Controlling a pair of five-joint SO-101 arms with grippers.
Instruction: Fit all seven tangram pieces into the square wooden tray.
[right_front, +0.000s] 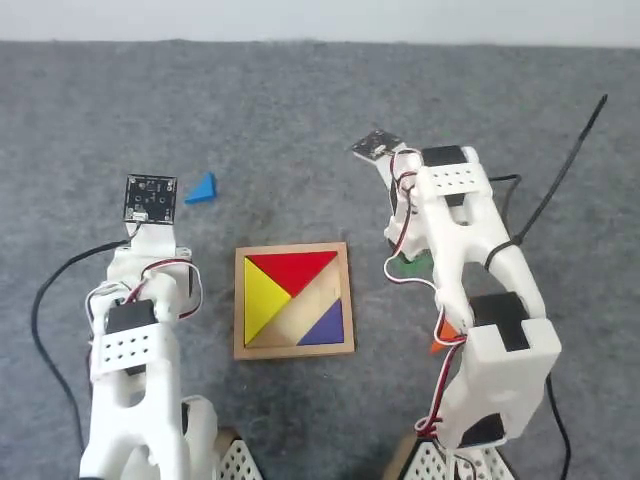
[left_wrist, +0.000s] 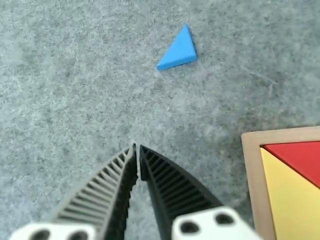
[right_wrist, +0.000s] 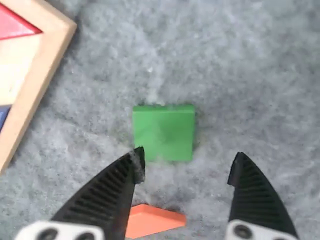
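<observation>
The green square (right_wrist: 163, 132) lies flat on the grey bench (right_front: 300, 120), near the wooden tray (right_front: 292, 248) but well clear of its rim, on the right arm's side. An orange piece (right_wrist: 152, 220) lies close beside it, apart from it, under the near finger of the right pincer (right_wrist: 189, 157). That pincer hangs over the square with its jaws spread wide and nothing between them. The square sits just ahead of the fingertips and is not centred in the gap, being nearer the finger on the tray's side.

The step in hand looks like picking up the green square. The next move calls for a small shift to centre the gap on the square, then a descent so the fingers land on two opposite edges without nudging the orange piece.

The tray holds a red triangle (right_front: 292, 268), a yellow triangle (right_front: 262, 298) and a purple piece (right_front: 325, 325), with bare wood left between them.

Farther off, a blue triangle (left_wrist: 177, 50) lies ahead of the left pincer (left_wrist: 138, 148), whose jaws are pressed together on nothing.
</observation>
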